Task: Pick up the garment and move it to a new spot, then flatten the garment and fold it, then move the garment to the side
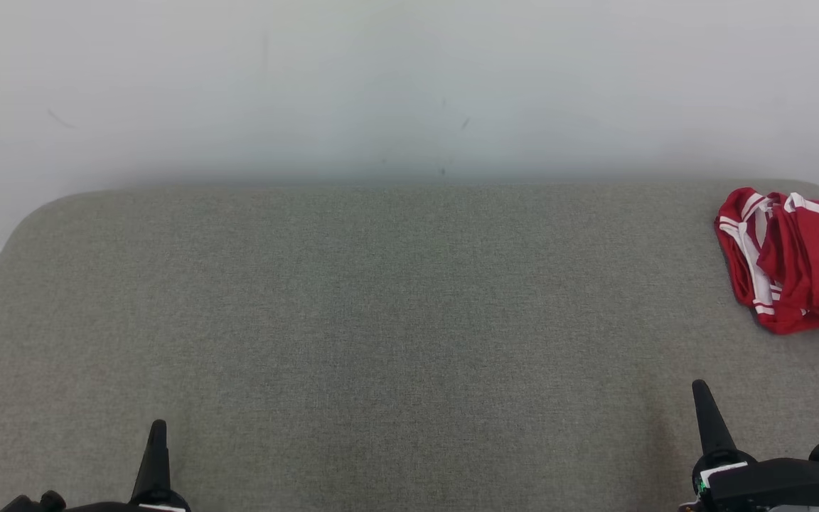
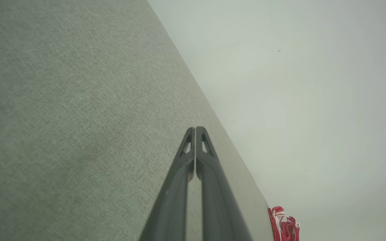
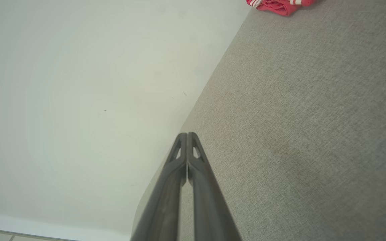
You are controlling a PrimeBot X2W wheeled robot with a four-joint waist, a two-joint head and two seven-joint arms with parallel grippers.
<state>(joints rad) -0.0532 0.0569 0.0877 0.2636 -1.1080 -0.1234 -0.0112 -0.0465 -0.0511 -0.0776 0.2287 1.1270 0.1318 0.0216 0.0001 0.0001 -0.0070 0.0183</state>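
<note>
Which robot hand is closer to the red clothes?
The right gripper, at the lower right: the red garment lies ahead of it, far from the left gripper.

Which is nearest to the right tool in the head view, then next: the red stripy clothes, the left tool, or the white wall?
1. Red white-striped garment, ahead of the right tool, on its right.
2. Left tool, on the left, and white wall, at the back: too close to call.

surface: grey fabric-covered table top | behind: plain white wall | light: even
</note>
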